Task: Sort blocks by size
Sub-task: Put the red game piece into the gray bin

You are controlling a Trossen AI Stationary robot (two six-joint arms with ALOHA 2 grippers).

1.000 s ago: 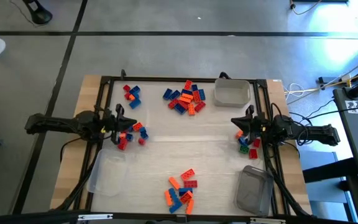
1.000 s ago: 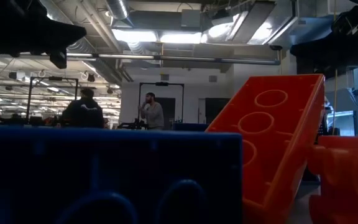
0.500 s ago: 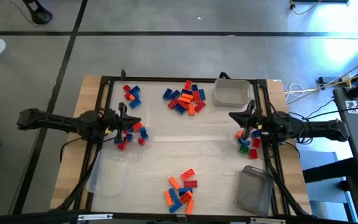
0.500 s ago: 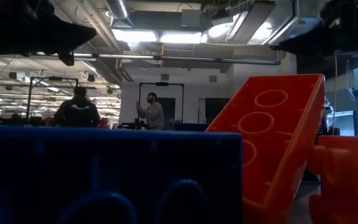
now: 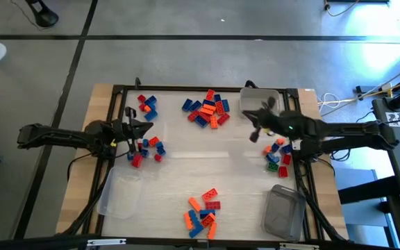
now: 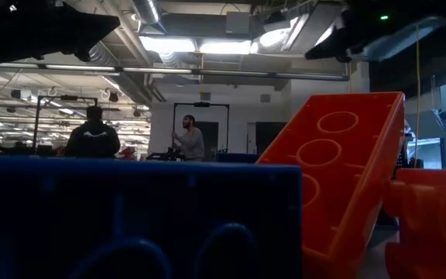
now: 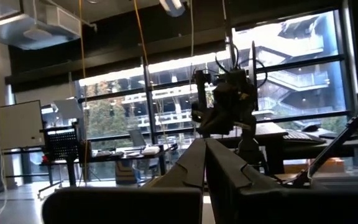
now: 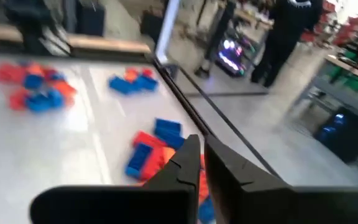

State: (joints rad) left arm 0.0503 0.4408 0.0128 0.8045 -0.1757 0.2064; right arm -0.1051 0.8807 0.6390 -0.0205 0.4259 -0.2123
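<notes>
Red, orange and blue blocks lie in heaps on the table: a far-left heap [image 5: 146, 104], a far-centre heap [image 5: 207, 110], a left heap [image 5: 148, 148], a right heap with some green blocks [image 5: 278, 154] and a near heap [image 5: 201, 210]. My left gripper [image 5: 146, 129] is shut and empty above the left heap; its own wrist view [image 7: 204, 142] shows the fingers together. My right gripper [image 5: 252, 126] is shut and empty, between the far-centre heap and the right heap. Its wrist view [image 8: 201, 142] looks past the fingers at the blue and red blocks [image 8: 151, 149].
A clear tub [image 5: 259, 103] stands at the far right, another clear tub [image 5: 120, 194] at the near left, and a grey tub [image 5: 283, 212] at the near right. A black frame [image 5: 186, 88] runs round the table. In the low view a blue block [image 6: 130, 217] and an orange block [image 6: 347, 170] fill the foreground.
My right gripper has left the right heap, going toward the table's left and far edges, toward the far-centre heap, and its arm has turned that way. In the low view both arms have gone up.
</notes>
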